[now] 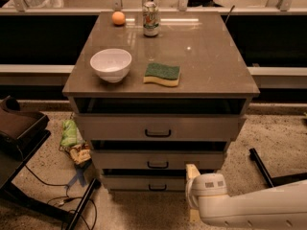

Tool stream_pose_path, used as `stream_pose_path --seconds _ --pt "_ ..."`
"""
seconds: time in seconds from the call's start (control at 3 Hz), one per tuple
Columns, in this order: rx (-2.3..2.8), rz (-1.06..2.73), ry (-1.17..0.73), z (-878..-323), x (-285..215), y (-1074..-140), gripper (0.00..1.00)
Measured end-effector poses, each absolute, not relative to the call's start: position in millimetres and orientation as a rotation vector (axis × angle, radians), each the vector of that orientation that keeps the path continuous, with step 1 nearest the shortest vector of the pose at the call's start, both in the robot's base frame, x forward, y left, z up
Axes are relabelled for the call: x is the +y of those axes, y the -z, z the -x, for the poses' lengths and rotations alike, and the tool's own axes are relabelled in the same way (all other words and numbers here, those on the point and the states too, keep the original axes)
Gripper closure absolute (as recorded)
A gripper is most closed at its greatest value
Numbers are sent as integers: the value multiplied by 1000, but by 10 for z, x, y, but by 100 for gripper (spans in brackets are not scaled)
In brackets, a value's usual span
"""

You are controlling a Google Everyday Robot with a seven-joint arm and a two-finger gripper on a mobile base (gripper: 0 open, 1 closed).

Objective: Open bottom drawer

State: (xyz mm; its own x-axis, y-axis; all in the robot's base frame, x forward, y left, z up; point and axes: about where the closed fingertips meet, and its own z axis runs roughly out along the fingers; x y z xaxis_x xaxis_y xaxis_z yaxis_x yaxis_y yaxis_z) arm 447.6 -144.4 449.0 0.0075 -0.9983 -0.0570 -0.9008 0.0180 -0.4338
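Speckled floor, a grey-brown counter (211,56) with three drawers. The bottom drawer (129,183), its black bar handle (157,188) lying horizontal, sits just left of my gripper (192,174), low beside its right end. The gripper is open.

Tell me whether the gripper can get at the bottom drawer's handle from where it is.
Probably yes: the gripper sits low, just right of the bottom drawer, and nothing stands between it and the handle.
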Motion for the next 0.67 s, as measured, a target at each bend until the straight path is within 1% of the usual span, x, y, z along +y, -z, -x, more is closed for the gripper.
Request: stream_pose_path --seconds 0.33,0.67 --pt "1956 1969 364 -4555 -1319 -4196 0" --pt "1964 2011 312 -4653 -1150 -3638 0"
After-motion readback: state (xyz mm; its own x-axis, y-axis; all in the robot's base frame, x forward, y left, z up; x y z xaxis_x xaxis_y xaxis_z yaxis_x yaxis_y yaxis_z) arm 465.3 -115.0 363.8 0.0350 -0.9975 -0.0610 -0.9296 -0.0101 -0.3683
